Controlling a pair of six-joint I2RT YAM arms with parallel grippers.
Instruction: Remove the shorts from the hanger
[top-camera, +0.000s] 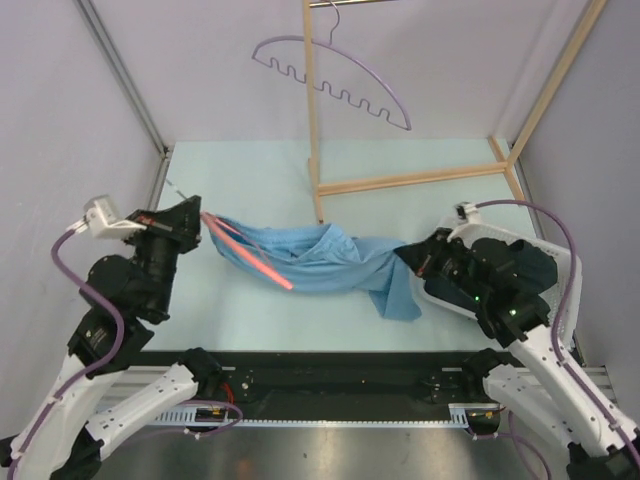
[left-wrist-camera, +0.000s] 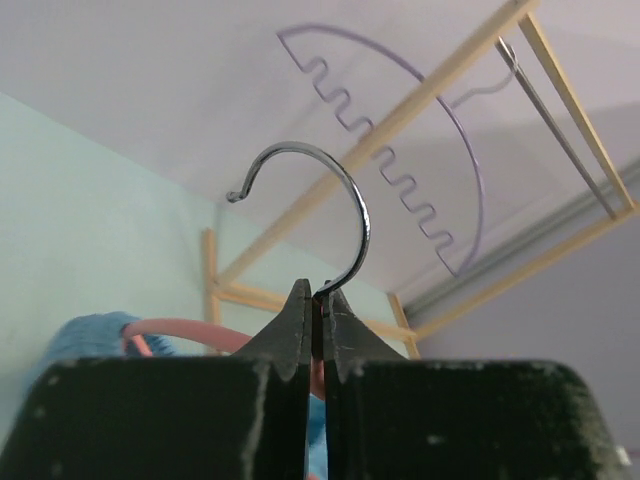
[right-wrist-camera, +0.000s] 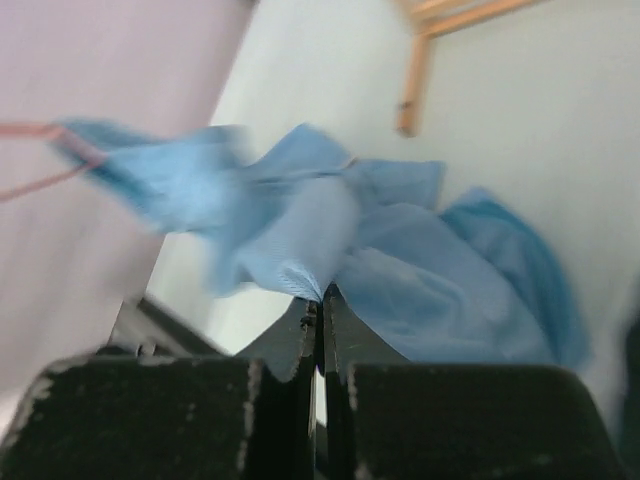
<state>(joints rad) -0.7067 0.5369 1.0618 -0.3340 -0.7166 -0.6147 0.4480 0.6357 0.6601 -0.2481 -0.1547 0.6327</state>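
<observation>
You're looking into a robot lab cell: plain lavender-grey panel walls (top-camera: 60, 100) box in the pale green counter (top-camera: 240, 180), a bare wooden rack (top-camera: 412, 181) stands at its far right corner, and a black mounting plate (top-camera: 340, 385) spans its near edge.

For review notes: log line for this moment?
left end effector: shut on hanger hook | right end effector: shut on blue shorts | removal unfinished

No readable text, label or number anywhere.

One purple hanger (top-camera: 352, 55), one pink hanger (top-camera: 250, 254), one blue shorts pair (top-camera: 320, 262), one rack (top-camera: 313, 130).
</observation>
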